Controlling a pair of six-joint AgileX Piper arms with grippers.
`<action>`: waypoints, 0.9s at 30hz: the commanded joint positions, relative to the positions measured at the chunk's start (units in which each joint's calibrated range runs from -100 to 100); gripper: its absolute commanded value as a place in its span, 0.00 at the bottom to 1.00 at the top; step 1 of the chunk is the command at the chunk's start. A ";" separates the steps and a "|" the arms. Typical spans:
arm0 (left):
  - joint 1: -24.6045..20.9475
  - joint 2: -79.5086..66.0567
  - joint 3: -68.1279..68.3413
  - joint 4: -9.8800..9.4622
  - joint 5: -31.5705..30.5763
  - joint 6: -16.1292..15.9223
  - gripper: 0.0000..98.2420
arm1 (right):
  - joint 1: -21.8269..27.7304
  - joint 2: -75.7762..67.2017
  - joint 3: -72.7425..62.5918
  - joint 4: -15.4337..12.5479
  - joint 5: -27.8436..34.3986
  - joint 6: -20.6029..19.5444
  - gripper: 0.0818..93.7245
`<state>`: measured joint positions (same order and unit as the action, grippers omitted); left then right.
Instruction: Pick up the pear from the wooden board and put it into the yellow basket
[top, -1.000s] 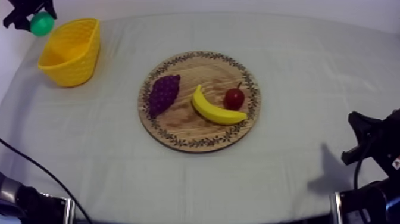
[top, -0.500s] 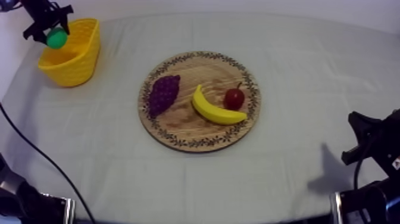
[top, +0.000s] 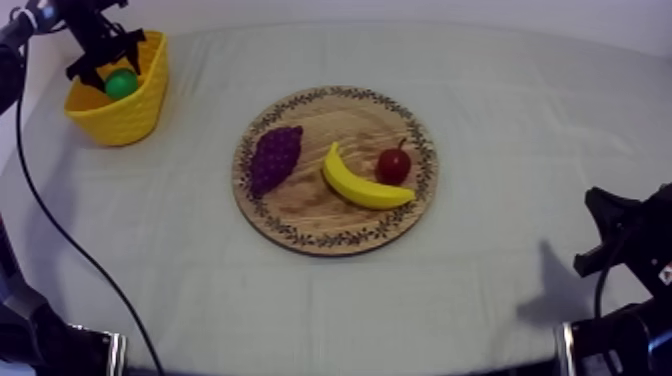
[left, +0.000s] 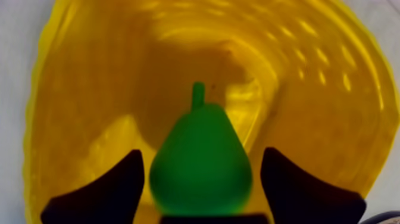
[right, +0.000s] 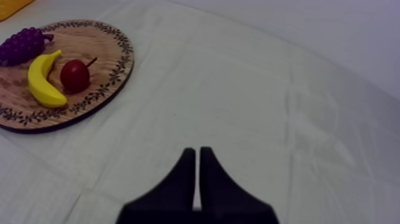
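Right wrist view: right claw clenched on nothing, fingers together as a wedge, over bare cloth at near right. Mid-table sits the board w/ grapes left, banana centre, red fruit right. Far left is the basket: left claw hangs over its mouth, pear btwn the fingers, stem pointing away. Yellow slivers show each side of the pear, so we read that claw as released, pear inside the basket's rim. We judge the pear light, stiff, smooth plastic, prob. slippery; best hold is across the fat belly, not neck or stem. Task looks approx done.
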<state>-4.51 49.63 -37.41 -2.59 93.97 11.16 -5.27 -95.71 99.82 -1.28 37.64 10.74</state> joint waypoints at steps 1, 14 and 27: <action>-0.04 0.11 -0.23 0.23 0.06 0.03 0.85 | -0.01 -0.04 -0.05 -0.01 0.02 -0.03 0.00; 0.02 -3.12 2.24 0.48 -0.09 0.62 0.97 | -0.01 -0.04 -0.05 -0.01 0.02 -0.02 0.00; 0.49 -13.56 11.35 0.28 -0.12 0.21 0.96 | -0.01 -0.04 -0.05 -0.01 0.02 -0.03 0.00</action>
<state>-4.09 37.50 -27.22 -2.29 93.85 11.44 -5.27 -95.71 99.82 -1.28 37.64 10.72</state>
